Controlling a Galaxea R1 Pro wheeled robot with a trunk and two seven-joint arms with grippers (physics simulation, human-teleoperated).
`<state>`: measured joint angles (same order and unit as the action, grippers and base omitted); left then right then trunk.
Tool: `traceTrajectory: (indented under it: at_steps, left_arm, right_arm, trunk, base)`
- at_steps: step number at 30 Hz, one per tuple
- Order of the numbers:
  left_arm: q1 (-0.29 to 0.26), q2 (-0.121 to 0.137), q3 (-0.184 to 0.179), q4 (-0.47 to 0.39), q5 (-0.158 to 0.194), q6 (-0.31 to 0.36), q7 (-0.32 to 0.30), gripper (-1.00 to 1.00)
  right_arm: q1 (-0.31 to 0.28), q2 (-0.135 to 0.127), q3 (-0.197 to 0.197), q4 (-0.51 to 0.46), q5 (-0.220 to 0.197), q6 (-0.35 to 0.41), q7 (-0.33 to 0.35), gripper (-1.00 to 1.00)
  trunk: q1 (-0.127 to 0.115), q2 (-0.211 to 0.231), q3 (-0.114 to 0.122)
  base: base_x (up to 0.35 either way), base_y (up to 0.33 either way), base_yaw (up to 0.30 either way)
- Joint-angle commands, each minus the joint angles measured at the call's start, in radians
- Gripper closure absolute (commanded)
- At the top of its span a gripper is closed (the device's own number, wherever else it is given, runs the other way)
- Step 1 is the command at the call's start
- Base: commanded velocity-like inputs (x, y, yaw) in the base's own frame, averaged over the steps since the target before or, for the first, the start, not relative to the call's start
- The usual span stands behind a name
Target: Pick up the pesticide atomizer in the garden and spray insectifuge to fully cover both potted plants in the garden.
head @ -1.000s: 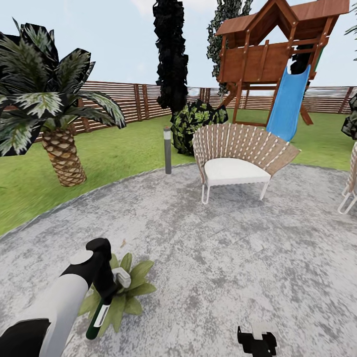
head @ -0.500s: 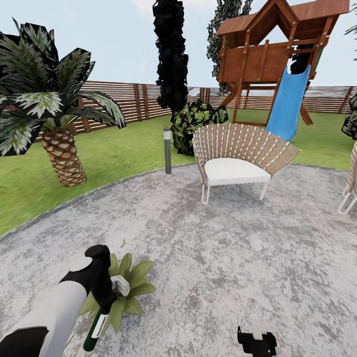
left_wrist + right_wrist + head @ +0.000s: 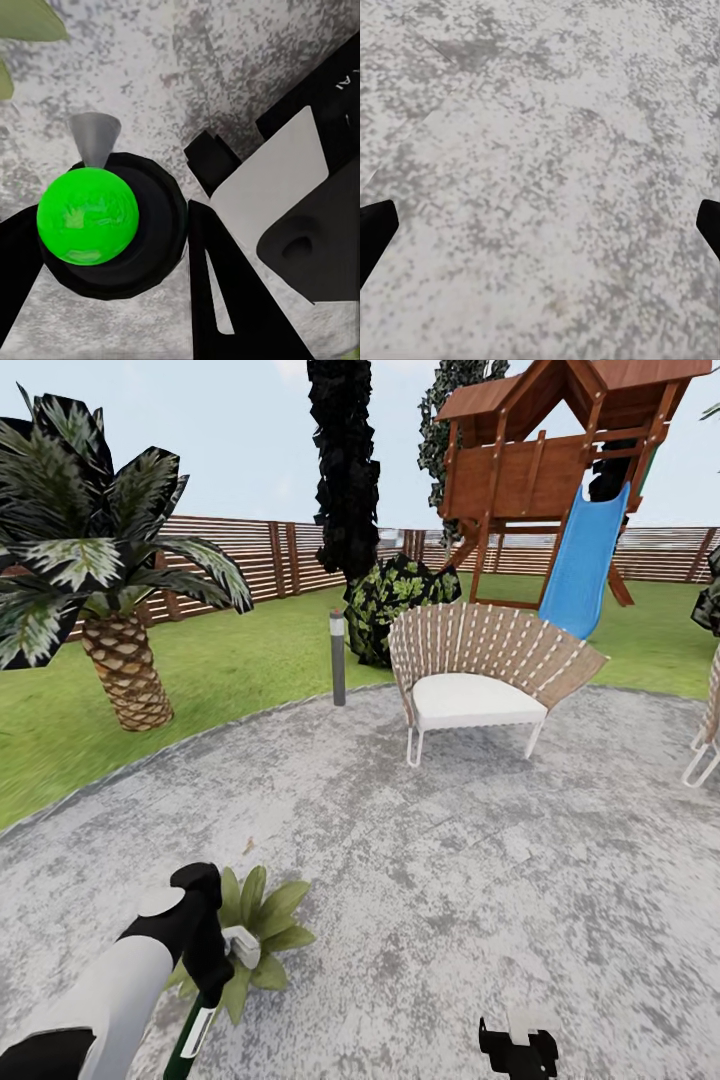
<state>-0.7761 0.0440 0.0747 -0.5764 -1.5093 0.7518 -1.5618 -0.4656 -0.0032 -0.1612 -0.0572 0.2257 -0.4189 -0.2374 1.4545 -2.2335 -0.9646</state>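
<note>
Where the grey stone patio (image 3: 450, 860) meets the lawn (image 3: 250, 650), we see a palm (image 3: 95, 570), a wooden play tower with a blue slide (image 3: 580, 560) and a woven chair (image 3: 480, 680). Near the bottom left, our left gripper (image 3: 215, 985) is clamped on the pesticide atomizer (image 3: 195, 1030), held over the edge of a potted plant (image 3: 255, 930). In the left wrist view its green-topped sprayer head (image 3: 88, 217) sits between the fingers. Our right gripper (image 3: 517, 1050) hangs spread above bare stone.
</note>
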Motion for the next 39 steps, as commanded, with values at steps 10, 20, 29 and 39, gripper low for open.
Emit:
traceTrajectory:
  at_steps: [10, 20, 29, 39]
  left_arm:
    - [0.005, -0.005, 0.010, -0.014, -0.009, 0.011, -0.009, 1.00]
    - [0.040, -0.006, 0.006, -0.004, -0.008, 0.011, -0.009, 1.00]
    - [0.029, -0.103, 0.004, -0.070, -0.014, 0.011, -0.009, 1.00]
    - [0.033, -0.032, 0.030, -0.073, -0.009, 0.011, -0.009, 1.00]
  right_arm:
    - [-0.001, 0.000, -0.008, 0.001, 0.011, -0.003, -0.003, -1.00]
    - [-0.001, 0.000, -0.008, 0.002, 0.011, -0.003, -0.003, -1.00]
    - [-0.001, 0.000, -0.008, 0.002, 0.011, -0.003, -0.003, -1.00]
    - [-0.001, 0.000, -0.008, 0.002, 0.011, -0.003, -0.003, -1.00]
  trunk:
    - [0.000, 0.000, -0.001]
    - [0.000, 0.000, -0.001]
    - [0.000, 0.000, -0.001]
    - [0.000, 0.000, -0.001]
  base:
    - [0.190, 0.000, 0.000]
    - [0.008, 0.000, 0.000]
    - [0.000, 0.000, 0.000]
    - [0.000, 0.000, 0.000]
